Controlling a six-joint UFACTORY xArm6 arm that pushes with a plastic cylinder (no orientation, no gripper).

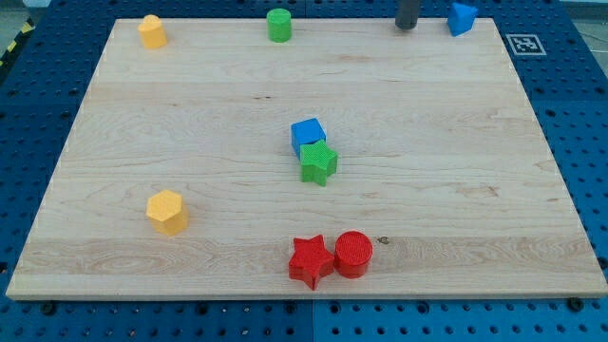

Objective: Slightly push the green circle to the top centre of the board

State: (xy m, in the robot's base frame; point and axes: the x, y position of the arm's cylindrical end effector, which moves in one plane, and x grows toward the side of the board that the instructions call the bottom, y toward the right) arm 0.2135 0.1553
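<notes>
The green circle (278,25) is a short green cylinder standing near the board's top edge, left of centre. My tip (407,28) is the lower end of a dark rod at the top edge, well to the right of the green circle and not touching it. A blue block (462,18) sits just right of my tip at the top right corner.
A blue cube (308,134) touches a green star (318,163) at mid board. A red star (310,260) and a red circle (353,254) sit side by side at the bottom. One yellow block (152,31) is top left, another yellow block (166,211) lower left. The wooden board (456,190) lies on a blue pegboard.
</notes>
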